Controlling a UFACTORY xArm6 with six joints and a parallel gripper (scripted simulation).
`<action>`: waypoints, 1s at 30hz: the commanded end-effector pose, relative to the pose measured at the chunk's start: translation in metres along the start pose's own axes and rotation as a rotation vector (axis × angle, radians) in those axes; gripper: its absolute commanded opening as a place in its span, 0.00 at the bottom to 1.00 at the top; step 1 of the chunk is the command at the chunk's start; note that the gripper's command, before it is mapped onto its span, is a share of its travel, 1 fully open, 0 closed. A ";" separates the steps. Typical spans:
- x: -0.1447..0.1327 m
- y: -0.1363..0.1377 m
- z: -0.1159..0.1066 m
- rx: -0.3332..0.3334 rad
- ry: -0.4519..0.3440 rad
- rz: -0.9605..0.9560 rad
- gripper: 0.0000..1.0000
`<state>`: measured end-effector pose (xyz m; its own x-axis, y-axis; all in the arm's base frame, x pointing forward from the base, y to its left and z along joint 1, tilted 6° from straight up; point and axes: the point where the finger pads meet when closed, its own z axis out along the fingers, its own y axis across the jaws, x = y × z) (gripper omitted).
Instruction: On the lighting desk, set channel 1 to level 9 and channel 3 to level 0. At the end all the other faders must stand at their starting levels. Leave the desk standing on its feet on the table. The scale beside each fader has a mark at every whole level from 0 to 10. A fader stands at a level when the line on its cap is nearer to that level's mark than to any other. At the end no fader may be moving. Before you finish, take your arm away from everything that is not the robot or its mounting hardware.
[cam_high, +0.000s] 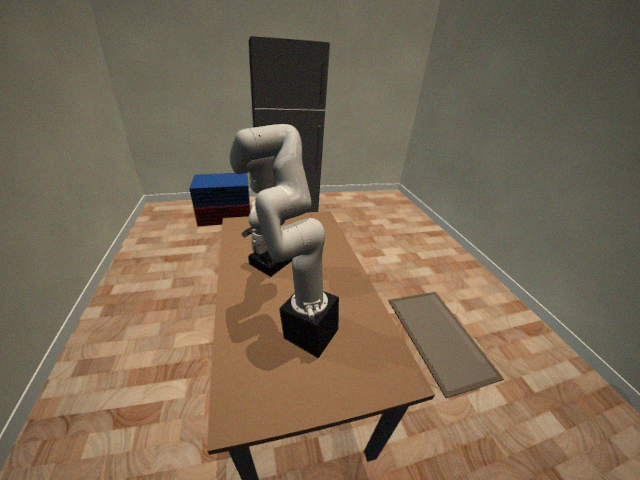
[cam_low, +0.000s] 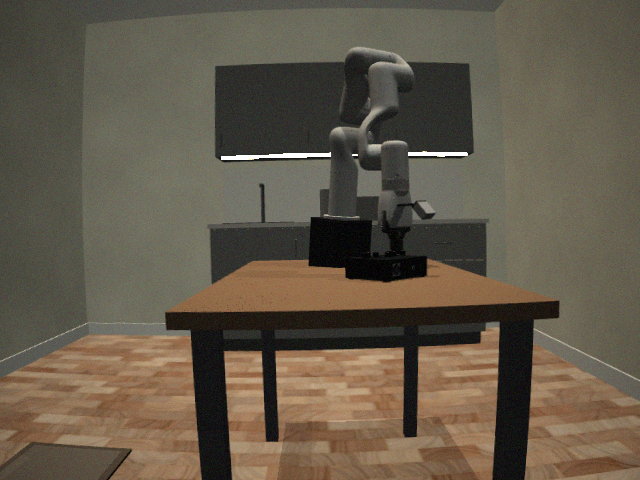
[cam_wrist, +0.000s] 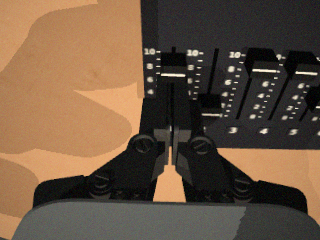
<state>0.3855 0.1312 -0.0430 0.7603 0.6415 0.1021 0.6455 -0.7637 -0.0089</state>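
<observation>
Wrist view gives us the closest look: our hand (cam_wrist: 172, 110) is clenched tight with nothing between its fingers, the two tips pressed together and pointing down onto the near left part of the lighting desk (cam_wrist: 227, 0). The tips sit in the channel 1 slot, just below the channel 1 fader cap (cam_wrist: 172, 67). That cap stands high on its track, its pale line between the marks labelled 8 and 6 as far as the blurred scale lets us judge. Next to it on the right, the second fader cap (cam_wrist: 211, 107) sits low. The channel 3 fader cap (cam_wrist: 262, 64) stands near the top of its scale, and the cap to its right (cam_wrist: 303, 67) is at about the same height. A further cap at the right edge is only partly in view.

From the exterior view, we see the desk (cam_low: 386, 267) standing flat on the table (cam_low: 310, 297), just beside the black pedestal (cam_low: 323, 248) that carries our arm (cam_low: 343, 175). The hand (cam_low: 395, 246) comes straight down onto the desk's top.

From the top view, the arm (cam_high: 289, 206) folds over and hides most of the desk (cam_high: 266, 264), which lies on the far half of the table (cam_high: 268, 382).
</observation>
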 end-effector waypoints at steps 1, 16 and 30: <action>0.002 0.001 -0.001 -0.002 0.004 0.000 0.00; 0.000 0.001 -0.001 -0.002 0.004 0.000 0.00; -0.004 0.001 -0.001 -0.002 0.004 0.000 0.00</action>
<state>0.3815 0.1276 -0.0433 0.7603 0.6414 0.1029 0.6455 -0.7638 -0.0084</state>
